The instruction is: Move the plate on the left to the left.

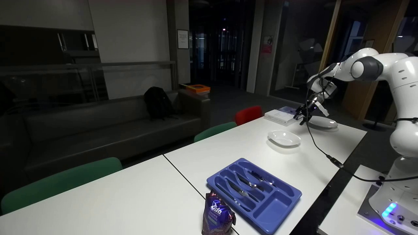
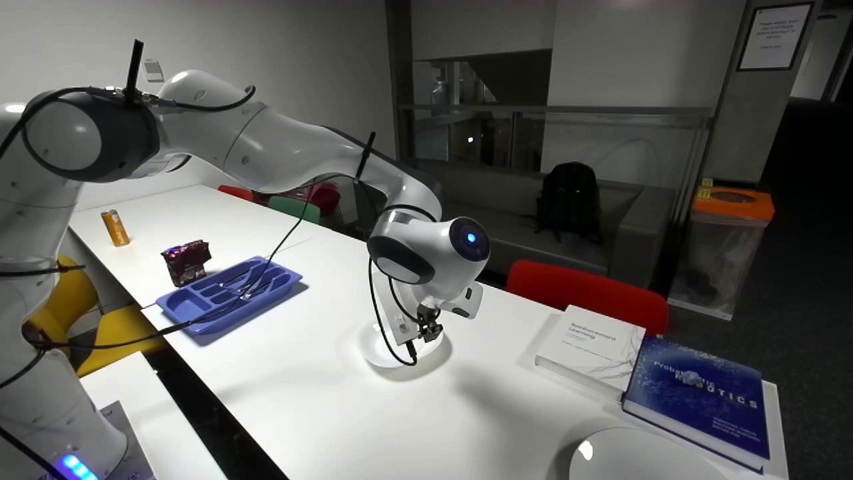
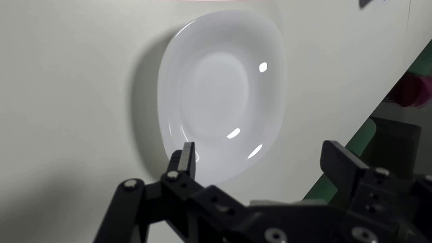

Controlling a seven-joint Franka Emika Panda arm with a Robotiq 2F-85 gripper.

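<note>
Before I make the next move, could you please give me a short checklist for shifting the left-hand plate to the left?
1. Gripper open: ok, its fingers stand wide apart.
2. Left-hand plate holding nothing: ok.
3. Rim gripped: not ok; in an exterior view the gripper hangs apart from the plate.
4. Other white plate apart from it: ok.
5. Space before the blue cutlery tray on the left: ok, a gap shows.
6. Stopping point: cannot tell, no mark shows.
</note>
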